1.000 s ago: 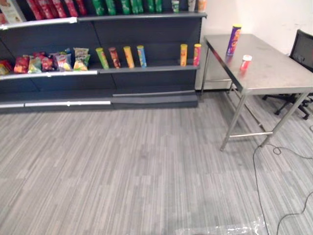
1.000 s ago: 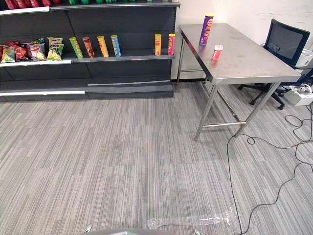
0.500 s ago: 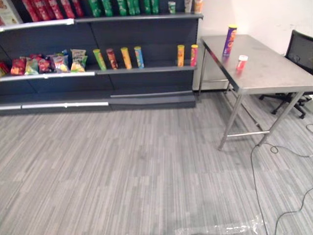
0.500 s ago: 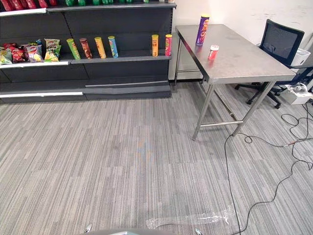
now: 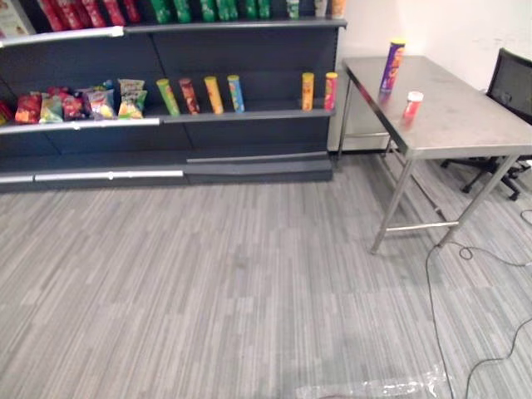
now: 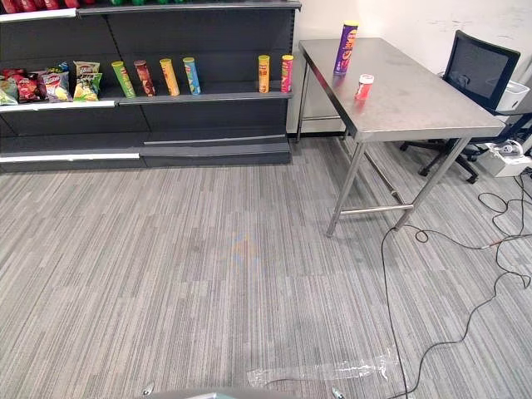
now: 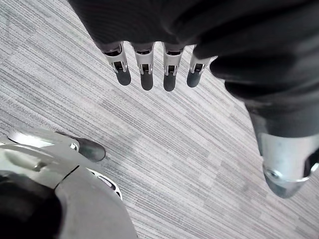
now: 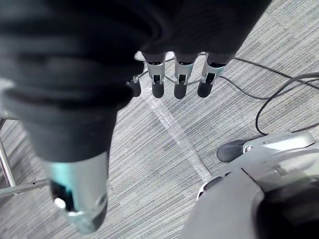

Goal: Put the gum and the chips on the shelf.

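Table (image 5: 465, 125) far off holds chips (image 5: 394, 65) and gum (image 5: 412, 105), unmoved as only the view shifts; left hand (image 7: 146, 69) and right hand (image 8: 180, 79) hang loose, empty, so nothing is started

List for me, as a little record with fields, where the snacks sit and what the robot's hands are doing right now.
Chips: tall purple cylindrical can, upright on the steel table
Gum: small red-and-white tub, upright on the same table, nearer than the can
Shelf: dark grey metal rack, left of the table, holding colourful tubes and snack bags
Left hand: open, empty, above grey striped carpet
Right hand: open, empty
Progress: nothing picked up yet
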Controlling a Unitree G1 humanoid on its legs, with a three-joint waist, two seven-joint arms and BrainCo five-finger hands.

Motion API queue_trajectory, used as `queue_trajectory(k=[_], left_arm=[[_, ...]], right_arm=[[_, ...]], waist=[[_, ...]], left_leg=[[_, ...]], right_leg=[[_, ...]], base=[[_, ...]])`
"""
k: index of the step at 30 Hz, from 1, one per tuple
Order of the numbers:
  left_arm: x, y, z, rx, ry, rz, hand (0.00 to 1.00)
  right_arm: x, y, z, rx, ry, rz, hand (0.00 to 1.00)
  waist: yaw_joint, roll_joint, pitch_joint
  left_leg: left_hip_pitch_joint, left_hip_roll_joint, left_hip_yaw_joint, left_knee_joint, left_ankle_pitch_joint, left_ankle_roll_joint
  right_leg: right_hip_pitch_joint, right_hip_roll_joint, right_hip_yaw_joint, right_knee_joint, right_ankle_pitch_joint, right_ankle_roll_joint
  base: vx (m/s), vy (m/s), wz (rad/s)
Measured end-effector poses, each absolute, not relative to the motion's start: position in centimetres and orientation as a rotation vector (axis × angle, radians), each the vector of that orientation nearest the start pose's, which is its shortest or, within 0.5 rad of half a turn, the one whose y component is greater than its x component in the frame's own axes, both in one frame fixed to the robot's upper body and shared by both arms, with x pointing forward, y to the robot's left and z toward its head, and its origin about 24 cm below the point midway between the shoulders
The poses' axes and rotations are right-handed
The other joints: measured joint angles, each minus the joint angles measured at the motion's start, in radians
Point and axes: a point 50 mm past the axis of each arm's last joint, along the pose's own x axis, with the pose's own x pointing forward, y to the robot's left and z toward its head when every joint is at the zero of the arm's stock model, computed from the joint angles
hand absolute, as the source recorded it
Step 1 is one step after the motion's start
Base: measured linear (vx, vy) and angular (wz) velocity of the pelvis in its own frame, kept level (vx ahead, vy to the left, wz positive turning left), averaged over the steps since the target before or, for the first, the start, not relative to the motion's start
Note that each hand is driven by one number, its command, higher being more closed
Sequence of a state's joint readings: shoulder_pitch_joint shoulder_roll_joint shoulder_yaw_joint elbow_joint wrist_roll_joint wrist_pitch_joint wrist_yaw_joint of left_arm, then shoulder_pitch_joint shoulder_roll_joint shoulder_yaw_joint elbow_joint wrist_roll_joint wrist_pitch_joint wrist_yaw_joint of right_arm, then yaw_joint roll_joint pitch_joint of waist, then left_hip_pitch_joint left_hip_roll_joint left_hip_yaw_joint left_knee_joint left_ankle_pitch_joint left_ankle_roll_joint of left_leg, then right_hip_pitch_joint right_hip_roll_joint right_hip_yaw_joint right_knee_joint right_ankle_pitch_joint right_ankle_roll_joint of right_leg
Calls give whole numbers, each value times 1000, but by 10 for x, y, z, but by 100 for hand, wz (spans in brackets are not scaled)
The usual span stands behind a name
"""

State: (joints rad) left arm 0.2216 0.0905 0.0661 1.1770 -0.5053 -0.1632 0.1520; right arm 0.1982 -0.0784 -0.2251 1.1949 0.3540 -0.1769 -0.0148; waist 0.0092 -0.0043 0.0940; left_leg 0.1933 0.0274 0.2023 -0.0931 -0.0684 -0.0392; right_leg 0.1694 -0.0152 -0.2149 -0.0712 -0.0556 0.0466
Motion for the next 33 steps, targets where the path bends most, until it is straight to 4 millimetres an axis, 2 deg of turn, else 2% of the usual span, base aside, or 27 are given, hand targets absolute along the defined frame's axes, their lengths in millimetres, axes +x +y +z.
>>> queue_trajectory(k=[5,8,10,11,12,13,14,15,17,19,21,23,24,25,26,27,28,29,32,33], left_arm=[[14,210,-171,-282,1194,679,0],[20,213,-171,-349,1166,724,0],[28,216,-169,-437,1107,758,0],[30,217,-169,-460,1090,772,0],[35,217,-168,-505,1057,787,0],[35,213,-168,-555,1050,797,0],[34,211,-169,-583,1050,803,0],[30,208,-170,-630,1049,814,0],[27,206,-170,-660,1042,801,0],[24,205,-170,-691,1036,800,0],[22,204,-171,-705,1039,806,0],[19,201,-172,-759,1039,823,0],[19,200,-172,-769,1041,821,0],[17,200,-172,-790,1042,830,0],[13,206,-172,-775,1054,843,0],[12,210,-172,-759,1056,843,0],[18,214,-171,-724,1059,828,0],[23,218,-171,-671,1075,806,0],[21,220,-171,-610,1128,792,0],[19,220,-172,-585,1151,795,0]], right_arm=[[25,-212,-170,295,1127,-564,0],[39,-209,-169,281,1102,-538,0],[51,-205,-168,285,1075,-517,0],[54,-204,-168,285,1067,-507,0],[59,-202,-167,282,1050,-492,0],[60,-205,-165,270,1040,-485,0],[60,-206,-165,266,1038,-484,0],[62,-207,-164,258,1030,-479,0],[61,-209,-164,255,1031,-480,0],[60,-208,-164,257,1032,-477,0],[59,-208,-164,259,1029,-472,0],[53,-209,-164,264,1030,-461,0],[53,-209,-164,263,1029,-460,0],[52,-209,-164,245,1033,-444,0],[50,-206,-166,243,1052,-435,0],[50,-203,-167,241,1061,-427,0],[52,-200,-167,228,1062,-407,0],[53,-198,-168,233,1065,-413,0],[48,-200,-169,249,1075,-458,0],[45,-199,-169,255,1080,-473,0]], waist=[[1,-6,5],[0,-20,59],[9,-39,95],[14,-44,107],[22,-49,128],[24,-37,137],[25,-32,140],[25,-33,146],[25,-32,147],[26,-36,147],[23,-35,147],[22,-30,147],[22,-25,147],[21,-26,147],[23,-36,138],[21,-54,129],[19,-67,119],[23,-74,114],[22,-81,78],[20,-73,69]], left_leg=[[-13,0,-19,0,1,2],[-42,5,-25,87,-26,-5],[-153,22,-18,314,-86,-7],[-184,27,-17,385,-91,-9],[-259,44,-17,549,-93,-7],[-332,75,-18,713,-86,-15],[-367,89,-19,780,-79,-25],[-403,106,-16,832,-107,-16],[-410,131,7,781,-136,-13],[-418,146,8,608,-129,-19],[-418,161,0,495,-84,-20],[-418,202,-27,373,-18,-28],[-417,214,-28,360,-12,-34],[-416,229,-17,380,51,-66],[-418,193,-2,447,45,-63],[-430,177,7,483,8,-57],[-455,156,11,544,-51,-46],[-454,135,24,576,-91,-37],[-422,85,58,580,-149,-8],[-390,57,74,557,-166,10]], right_leg=[[-4,-1,-14,4,-3,-4],[-29,-15,-29,88,-46,-15],[-78,-32,-27,182,-90,-26],[-84,-36,-26,197,-99,-29],[-84,-39,-24,219,-121,-27],[-77,-32,-21,238,-142,-38],[-75,-31,-19,252,-152,-42],[-73,-33,-10,276,-170,-42],[-58,-44,9,287,-180,-36],[-53,-87,36,297,-192,-16],[-38,-118,50,300,-204,4],[2,-161,66,303,-238,61],[17,-166,74,303,-248,77],[49,-189,87,302,-270,112],[78,-232,95,285,-282,117],[87,-245,111,276,-276,106],[88,-263,118,276,-235,95],[84,-288,134,291,-185,111],[33,-337,173,398,-99,104],[-27,-368,190,519,-43,87]], base=[[-7,-7,9],[-9,-31,17],[-79,-33,4],[-93,-55,-1],[-83,-41,3],[-55,-8,3],[-22,56,-3],[26,97,-18],[71,120,-25],[166,220,-31],[232,282,-21],[299,382,-10],[355,463,-10],[424,524,-13],[438,495,-12],[457,428,-2],[470,449,4],[450,460,4],[312,334,-8],[430,383,-9]])
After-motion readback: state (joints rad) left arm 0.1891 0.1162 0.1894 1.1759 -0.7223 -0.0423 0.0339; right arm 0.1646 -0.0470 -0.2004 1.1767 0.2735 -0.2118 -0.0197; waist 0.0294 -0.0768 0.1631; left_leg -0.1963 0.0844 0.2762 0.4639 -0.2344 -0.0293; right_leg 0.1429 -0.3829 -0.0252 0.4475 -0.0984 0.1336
